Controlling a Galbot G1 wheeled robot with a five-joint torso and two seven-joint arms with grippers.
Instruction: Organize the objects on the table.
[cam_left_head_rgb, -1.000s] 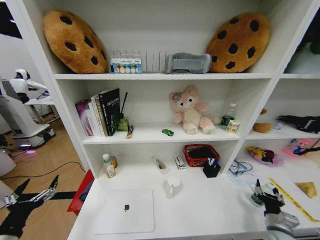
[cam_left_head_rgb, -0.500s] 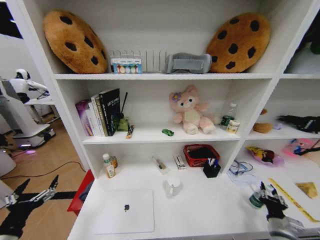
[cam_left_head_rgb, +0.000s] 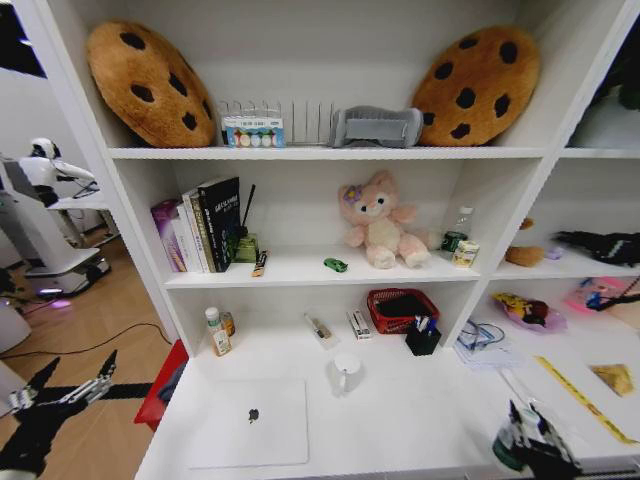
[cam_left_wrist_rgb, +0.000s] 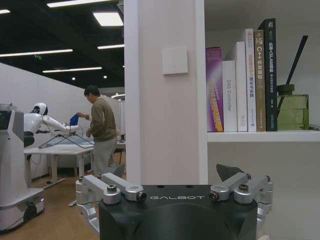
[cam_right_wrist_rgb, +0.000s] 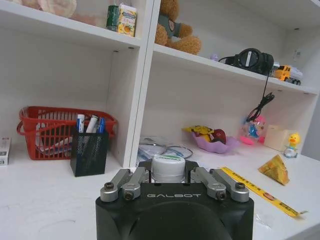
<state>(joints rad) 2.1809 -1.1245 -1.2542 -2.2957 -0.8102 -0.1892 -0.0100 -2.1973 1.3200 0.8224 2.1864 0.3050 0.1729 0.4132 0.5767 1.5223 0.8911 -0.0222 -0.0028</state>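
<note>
The right tool (cam_left_head_rgb: 522, 447) sits low at the near right edge of the white table (cam_left_head_rgb: 420, 415), its fingers pinching a small jar (cam_left_head_rgb: 507, 447) with a white lid and a green label; the right wrist view shows the same jar (cam_right_wrist_rgb: 168, 167) upright between the two fingers, pressed from both sides, its lid just above the tool's black body. The left tool (cam_left_head_rgb: 62, 392) hangs off the table's left end, over the wooden floor, with its fingers spread and nothing between them; in the left wrist view it (cam_left_wrist_rgb: 177, 182) faces a white upright of the shelving.

A silver laptop (cam_left_head_rgb: 250, 423) lies closed and flat on the near left part of the table; a white cup (cam_left_head_rgb: 346, 371) stands just behind it toward the middle. Further back are a red basket (cam_left_head_rgb: 402, 309) and a black mesh pen holder (cam_left_head_rgb: 423, 338) with pens in it, the holder just in front of the basket's right end. A tiny green toy car (cam_left_head_rgb: 335, 265) rests on the shelf above, left of a pink plush toy (cam_left_head_rgb: 378, 223); a clear bottle (cam_left_head_rgb: 456, 233) stands at that shelf's right end.
</note>
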